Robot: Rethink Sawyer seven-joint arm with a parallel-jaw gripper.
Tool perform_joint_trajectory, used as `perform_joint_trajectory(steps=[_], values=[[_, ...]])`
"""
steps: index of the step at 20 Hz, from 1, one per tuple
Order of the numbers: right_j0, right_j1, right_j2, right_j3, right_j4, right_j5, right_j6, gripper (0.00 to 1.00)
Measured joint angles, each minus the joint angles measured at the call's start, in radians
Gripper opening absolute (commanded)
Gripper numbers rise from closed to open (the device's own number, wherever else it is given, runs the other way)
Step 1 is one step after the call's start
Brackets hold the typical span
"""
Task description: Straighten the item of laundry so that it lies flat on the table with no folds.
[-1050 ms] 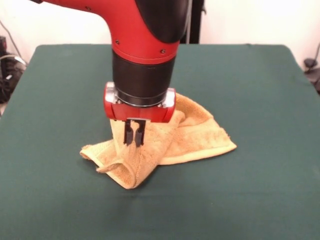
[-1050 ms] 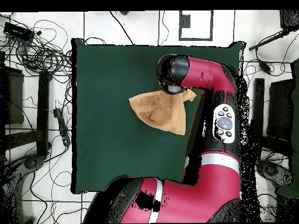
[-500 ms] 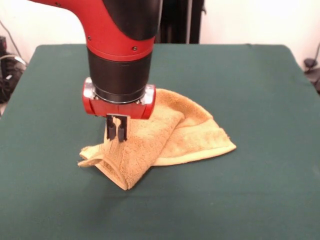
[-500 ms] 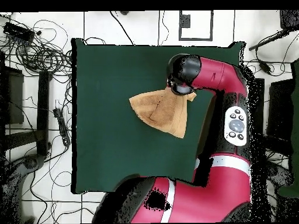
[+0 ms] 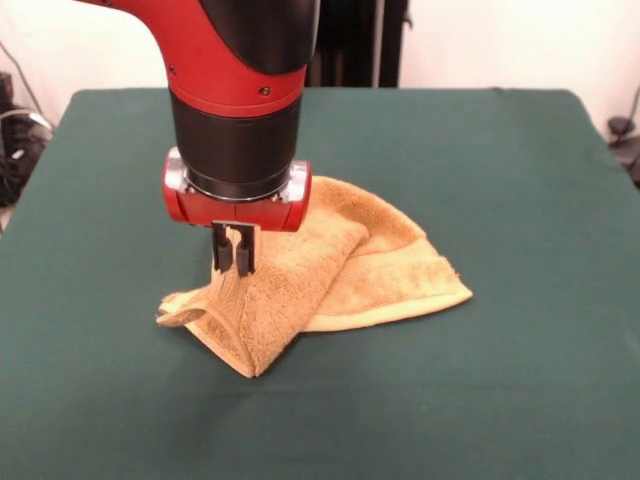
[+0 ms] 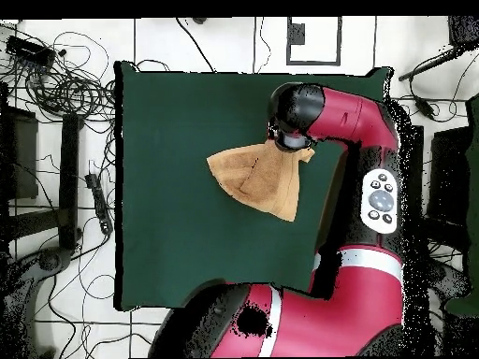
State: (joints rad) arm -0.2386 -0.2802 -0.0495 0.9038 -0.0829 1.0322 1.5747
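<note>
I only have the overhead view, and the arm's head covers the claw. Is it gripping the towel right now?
Observer: Yes. From the front, the claw is shut on a raised ridge of the towel.
Operator: Is the whole towel off the table?
Observer: No. Only the pinched ridge is drawn up. The towel's outer edges lie on the table.
Operator: Is it flat otherwise?
Observer: No. The front view shows one layer folded over another, with a doubled edge toward the camera.
</note>
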Motion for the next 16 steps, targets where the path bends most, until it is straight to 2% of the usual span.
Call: perform_joint_trajectory(steps=[16], values=[[0.0, -0.004, 0.001, -0.012, -0.003, 0.037, 0.0, 0.0]])
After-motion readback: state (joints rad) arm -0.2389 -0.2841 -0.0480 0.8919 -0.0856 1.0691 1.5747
